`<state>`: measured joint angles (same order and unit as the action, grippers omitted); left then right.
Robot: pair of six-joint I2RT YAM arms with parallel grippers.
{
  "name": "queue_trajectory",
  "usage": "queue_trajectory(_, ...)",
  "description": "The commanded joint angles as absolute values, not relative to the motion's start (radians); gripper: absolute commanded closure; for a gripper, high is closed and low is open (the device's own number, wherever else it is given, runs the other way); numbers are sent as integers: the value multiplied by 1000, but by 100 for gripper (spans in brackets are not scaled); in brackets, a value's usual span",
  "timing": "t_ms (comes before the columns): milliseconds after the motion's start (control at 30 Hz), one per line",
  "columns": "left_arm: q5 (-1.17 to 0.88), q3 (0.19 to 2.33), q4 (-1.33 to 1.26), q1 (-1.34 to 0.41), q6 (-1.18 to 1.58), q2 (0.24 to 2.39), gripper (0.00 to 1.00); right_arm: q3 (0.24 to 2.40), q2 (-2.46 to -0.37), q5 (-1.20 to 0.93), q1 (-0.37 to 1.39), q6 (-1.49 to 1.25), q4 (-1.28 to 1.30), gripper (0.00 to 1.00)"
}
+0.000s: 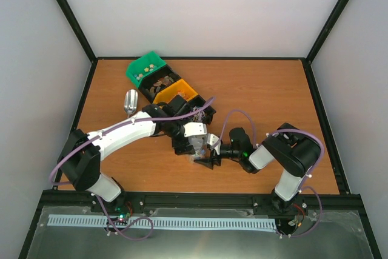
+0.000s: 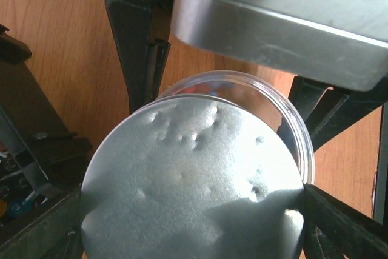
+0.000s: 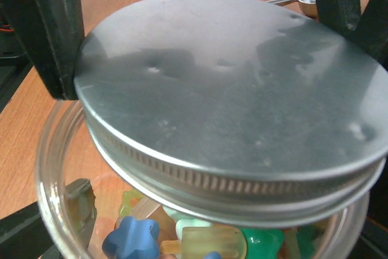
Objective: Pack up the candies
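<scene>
We found the left hand pinching the round metal lid by its opposite edges. It was held tilted just above the mouth of the clear jar, in our judgement to cap it. The right hand stood with its jaws either side of the jar, presumably to steady it; whether they pressed the glass we could not tell. The candies lay inside the jar, with more in bins at the far left of the worktop. We counted one jar, one lid, one metal scoop and four bins: green bin, two black bins, orange bin. The candies were too hidden to count.
</scene>
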<state>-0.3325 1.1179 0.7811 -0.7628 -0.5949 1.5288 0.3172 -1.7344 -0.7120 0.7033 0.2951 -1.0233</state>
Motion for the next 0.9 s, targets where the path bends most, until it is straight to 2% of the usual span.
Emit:
queue_trajectory(0, -368, 1101, 821, -782, -573, 1550, 14, 310, -1717, -713, 719, 314, -1076, 13)
queue_trajectory(233, -422, 1080, 827, -803, -571, 1548, 14, 308, -1719, -696, 720, 336, -1069, 12)
queue_trajectory(467, -344, 1036, 779, -831, -548, 1550, 14, 312, -1720, -674, 719, 331, -1071, 11)
queue_trajectory(633, -271, 1002, 778, -836, -558, 1556, 14, 302, -1710, -669, 719, 340, -1070, 3)
queue_trajectory(700, -259, 997, 778, -837, -563, 1548, 12, 295, -1704, -666, 720, 341, -1074, 0)
queue_trajectory(867, -289, 1040, 790, -835, -517, 1543, 5, 274, -1690, -665, 720, 356, -1083, 0)
